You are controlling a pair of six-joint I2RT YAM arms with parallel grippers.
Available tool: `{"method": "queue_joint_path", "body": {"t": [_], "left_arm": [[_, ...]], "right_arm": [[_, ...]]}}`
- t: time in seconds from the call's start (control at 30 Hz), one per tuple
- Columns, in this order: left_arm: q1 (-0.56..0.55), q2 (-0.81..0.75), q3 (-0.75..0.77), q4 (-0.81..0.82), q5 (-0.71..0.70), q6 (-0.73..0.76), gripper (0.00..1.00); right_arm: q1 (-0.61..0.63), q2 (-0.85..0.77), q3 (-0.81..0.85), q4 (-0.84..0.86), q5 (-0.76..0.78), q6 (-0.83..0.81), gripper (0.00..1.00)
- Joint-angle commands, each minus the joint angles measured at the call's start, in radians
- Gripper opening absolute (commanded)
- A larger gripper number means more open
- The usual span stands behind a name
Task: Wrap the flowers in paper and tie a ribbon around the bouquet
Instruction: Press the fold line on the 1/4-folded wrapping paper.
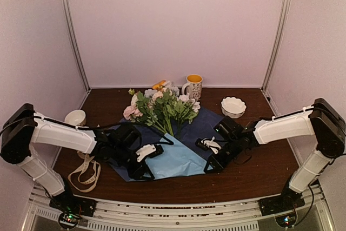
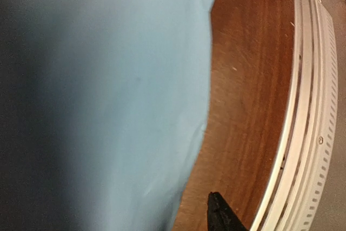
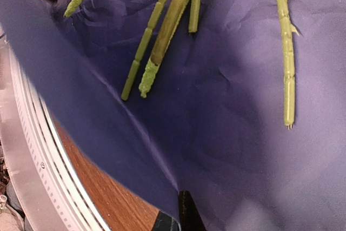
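The flowers (image 1: 162, 106) lie in the middle of the bench (image 1: 259, 171), with the blooms toward the far side and the green stems pointing near. They rest on the paper (image 1: 181, 155), which is spread flat under them. Its dark navy side shows on the far right part and its light blue side on the near left part.

The left arm (image 1: 59, 133) reaches in low from the left. The left jaws are at the near left edge of the paper. From the left wrist camera only one dark fingertip (image 2: 221, 217) shows, over bare wood just beside the light blue sheet (image 2: 119, 101). Those jaws are apart.

The right arm (image 1: 281, 125) reaches in from the right, to the near right corner of the paper. The right jaws are together. In the right wrist view a raised fold of the navy sheet (image 3: 227, 133) runs straight into the fingertip (image 3: 186, 212), so they look clamped on the paper's edge. Several stem ends (image 3: 162, 36) lie on the navy side just beyond.

The ribbon (image 1: 86, 174) lies in loose loops on the bench at the near left, close beside the paper. A mug (image 1: 193, 86) stands at the far edge behind the blooms. A white bowl (image 1: 233, 106) sits to the far right and a small cup (image 1: 75, 117) to the left.
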Motion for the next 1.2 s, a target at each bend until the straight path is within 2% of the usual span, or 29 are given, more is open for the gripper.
{"method": "queue_joint_path", "body": {"t": [0.0,0.13,0.33,0.5,0.67,0.77,0.87,1.0,1.1,1.17], "left_arm": [[-0.059,-0.002,0.007,-0.056,-0.054,-0.021,0.37],[-0.057,-0.004,-0.010,-0.050,-0.072,-0.058,0.28],[-0.056,0.046,0.044,-0.119,-0.066,-0.057,0.00],[-0.049,0.085,0.104,-0.202,-0.075,-0.023,0.00],[-0.044,0.127,0.132,-0.226,-0.054,-0.001,0.00],[-0.041,0.158,0.150,-0.227,-0.036,0.013,0.00],[-0.039,0.187,0.163,-0.229,-0.010,0.025,0.00],[-0.031,0.193,0.153,-0.203,0.021,0.020,0.00],[-0.030,0.194,0.146,-0.186,0.046,0.023,0.00],[-0.026,0.199,0.144,-0.181,0.058,0.022,0.00]], "right_arm": [[-0.006,0.000,0.047,-0.064,-0.009,-0.014,0.00],[-0.008,0.015,0.059,-0.126,-0.017,-0.040,0.00],[-0.025,0.032,0.079,-0.231,-0.039,-0.070,0.00],[-0.046,0.028,0.086,-0.332,-0.041,-0.086,0.00],[-0.057,0.006,0.072,-0.335,-0.032,-0.054,0.00],[-0.089,0.009,0.062,-0.281,-0.008,0.002,0.00],[-0.109,0.003,0.087,-0.274,0.057,0.035,0.10],[-0.108,-0.099,0.121,-0.275,0.148,0.076,0.20],[-0.074,-0.203,0.137,-0.252,0.241,0.132,0.23],[-0.007,-0.241,0.128,-0.176,0.248,0.161,0.23]]}}
